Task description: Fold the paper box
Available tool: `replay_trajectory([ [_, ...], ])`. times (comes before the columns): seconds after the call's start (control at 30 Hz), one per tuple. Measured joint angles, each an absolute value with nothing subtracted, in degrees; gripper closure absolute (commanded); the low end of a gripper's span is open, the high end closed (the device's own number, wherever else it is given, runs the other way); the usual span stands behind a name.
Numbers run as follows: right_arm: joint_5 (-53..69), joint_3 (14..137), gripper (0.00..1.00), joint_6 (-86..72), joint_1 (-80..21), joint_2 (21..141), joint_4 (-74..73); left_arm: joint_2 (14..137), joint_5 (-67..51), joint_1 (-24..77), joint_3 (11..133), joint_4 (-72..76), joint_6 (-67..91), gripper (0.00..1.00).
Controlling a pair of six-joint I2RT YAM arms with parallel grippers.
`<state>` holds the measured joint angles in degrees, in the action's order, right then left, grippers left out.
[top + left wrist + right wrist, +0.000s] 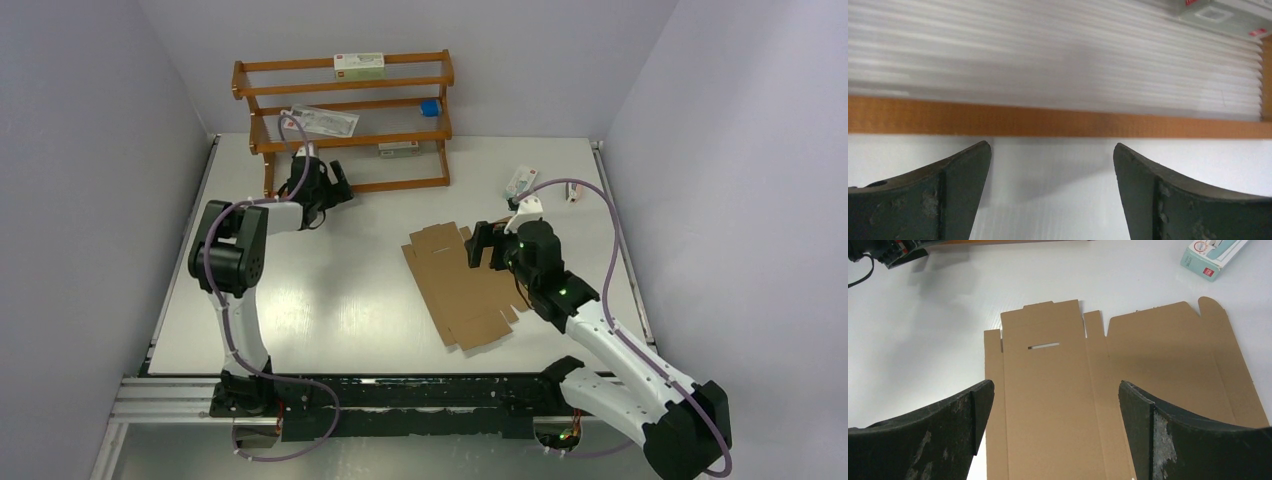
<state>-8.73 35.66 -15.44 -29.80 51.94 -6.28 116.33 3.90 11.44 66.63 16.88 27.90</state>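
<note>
The paper box [462,288] is a flat brown die-cut cardboard sheet lying unfolded on the white table, right of centre. In the right wrist view it [1058,390] fills the middle, with a slot and flaps showing. My right gripper [484,246] hovers over the sheet's far right part, jaws wide open and empty [1055,390]. My left gripper [337,186] is far from the sheet, at the base of the wooden rack, open and empty [1052,150], facing the rack's lowest rail [1048,122].
An orange wooden rack [345,120] stands at the back with small printed cartons, a plastic packet and a blue item on its shelves. A white-and-green carton [520,181] lies right of the rack; it also shows in the right wrist view [1213,255]. Grey walls enclose the table.
</note>
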Motion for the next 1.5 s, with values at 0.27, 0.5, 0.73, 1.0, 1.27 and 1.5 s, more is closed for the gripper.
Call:
replay_trajectory([
  [0.27, -8.3, 35.7, 0.00, -16.4, -29.8, 53.9, -6.3, 104.7, -0.9, 14.0, 54.9, 15.4, 33.7, 0.03],
  [0.5, -8.6, 37.6, 0.00, -17.1, -29.8, 61.0, -9.6, 88.4, -3.3, 21.3, 42.8, 13.8, 39.2, 0.05],
  [0.73, -9.5, 37.2, 0.00, -18.8, -29.7, 60.4, -11.5, 79.6, -5.7, 32.8, 30.7, 17.7, 48.0, 0.11],
  [1.0, -10.1, 35.8, 0.00, -19.5, -29.6, 56.3, -11.4, 84.9, -6.7, 41.3, 27.0, 27.9, 56.8, 0.28],
  [1.27, -9.5, 34.9, 0.00, -19.5, -29.6, 53.3, -10.9, 96.5, -7.3, 43.7, 26.3, 42.5, 65.1, 0.44],
  [1.5, -8.4, 33.9, 0.00, -19.6, -29.6, 51.7, -10.6, 106.0, -9.3, 44.1, 26.2, 56.2, 71.0, 0.62],
])
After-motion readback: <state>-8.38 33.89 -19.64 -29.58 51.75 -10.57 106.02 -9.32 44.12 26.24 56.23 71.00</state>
